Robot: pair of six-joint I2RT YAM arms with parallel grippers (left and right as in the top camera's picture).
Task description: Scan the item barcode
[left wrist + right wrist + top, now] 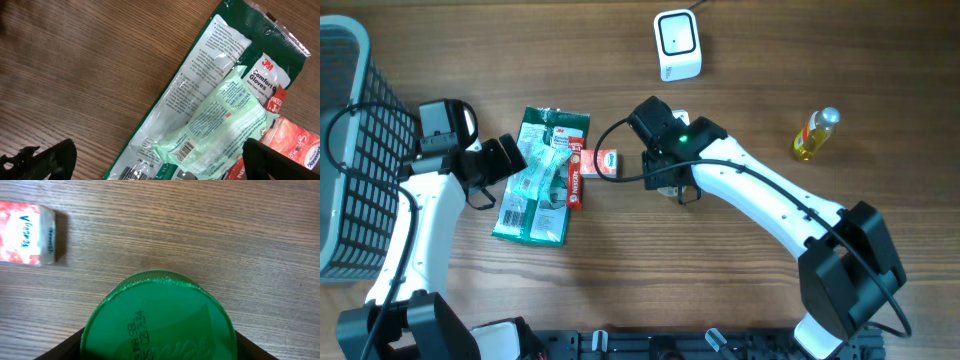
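My right gripper (160, 347) is shut on a container with a round green lid (159, 320); the lid fills the space between the jaws, with a printed date code on top. From overhead that gripper (666, 176) sits mid-table, below the white barcode scanner (677, 45), and hides the container's body. My left gripper (160, 160) is open, hovering over a green gloves pack (200, 85). A pale green wipes packet (220, 125) with a barcode (186, 148) lies on the pack. No barcode shows on the held container.
A small red-and-white packet (605, 162) and a red carton (577, 178) lie between the arms. A yellow bottle (815, 135) stands at the right. A grey plastic basket (350, 150) fills the left edge.
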